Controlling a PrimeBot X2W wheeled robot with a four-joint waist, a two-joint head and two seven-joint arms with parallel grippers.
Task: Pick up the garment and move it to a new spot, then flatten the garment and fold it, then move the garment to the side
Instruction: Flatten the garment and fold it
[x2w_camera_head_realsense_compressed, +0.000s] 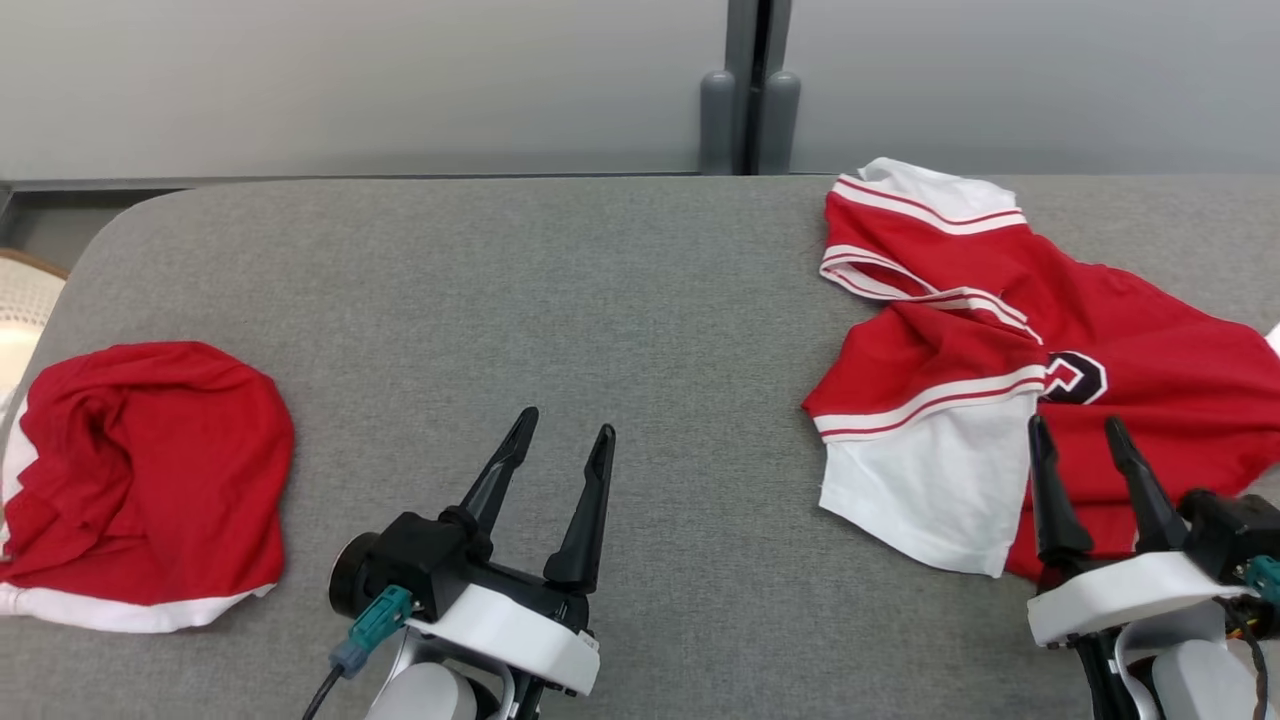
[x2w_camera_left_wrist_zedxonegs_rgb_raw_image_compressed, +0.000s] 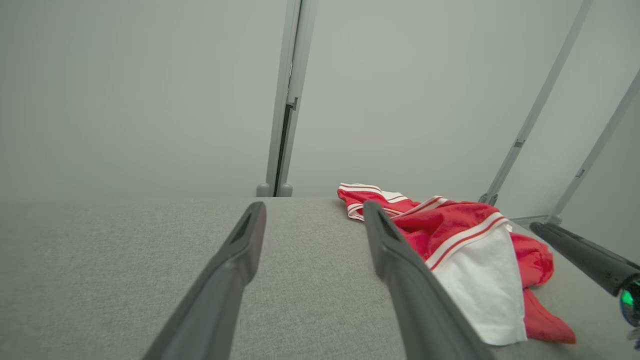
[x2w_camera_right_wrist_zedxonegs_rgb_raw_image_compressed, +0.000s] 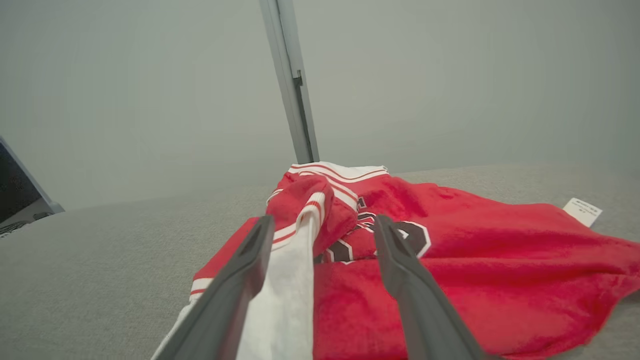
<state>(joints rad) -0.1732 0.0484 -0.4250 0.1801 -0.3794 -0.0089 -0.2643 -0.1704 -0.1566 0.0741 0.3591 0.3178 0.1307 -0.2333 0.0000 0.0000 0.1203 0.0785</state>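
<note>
Garment position: the garment (x2w_camera_head_realsense_compressed: 1130, 330) lies crumpled on the right part of the grey padded surface (x2w_camera_head_realsense_compressed: 600, 280), reaching close to the far edge.
Garment appearance: red cloth with white striped trim. A white panel (x2w_camera_head_realsense_compressed: 930, 490) is turned toward the near side, and a black-and-white number (x2w_camera_head_realsense_compressed: 1075, 378) is partly exposed.
Garment label: a white tag (x2w_camera_right_wrist_zedxonegs_rgb_raw_image_compressed: 582, 211) lies at the garment's right edge.
Left gripper (x2w_camera_head_realsense_compressed: 566, 422): fingers spread, nothing between them. It sits over bare surface, well apart from the garment.
Right gripper (x2w_camera_head_realsense_compressed: 1076, 422): fingers spread, holding nothing. The tips are over the garment's near portion, just beside the white panel. There is no contact with the cloth.
Second cloth (x2w_camera_head_realsense_compressed: 150, 470): a red bundle with a white hem at the left edge of the surface, apart from the left gripper.
</note>
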